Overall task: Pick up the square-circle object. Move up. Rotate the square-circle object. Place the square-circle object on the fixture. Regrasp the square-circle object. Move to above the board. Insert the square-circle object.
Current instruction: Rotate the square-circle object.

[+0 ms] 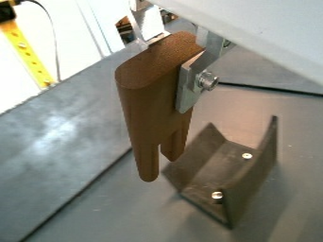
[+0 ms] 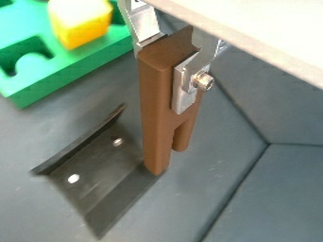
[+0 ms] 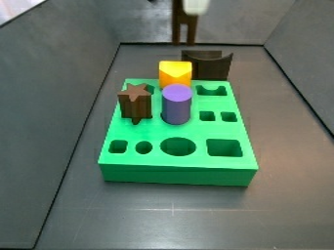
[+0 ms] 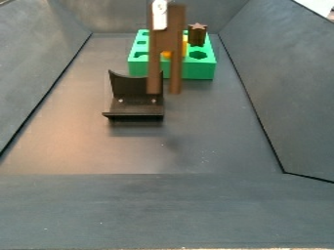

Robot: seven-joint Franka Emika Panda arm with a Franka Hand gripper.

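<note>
We see the hand (image 2: 171,59) clamped on the upper end of the square-circle object (image 2: 161,113), its silver fingers (image 2: 190,83) pressing the peg's sides so that it hangs upright, clear of the floor. In both wrist views the peg's lower tips hang just above and beside the fixture (image 1: 225,163), whose scooped top appears empty. In a side view the peg (image 4: 164,54) stands beside the fixture (image 4: 132,96). We judge this vertical hold a prelude to moving the peg above the board and inserting it. The board (image 3: 179,143) carries a yellow block (image 3: 175,73), a purple cylinder (image 3: 177,104) and a star peg (image 3: 133,102).
</note>
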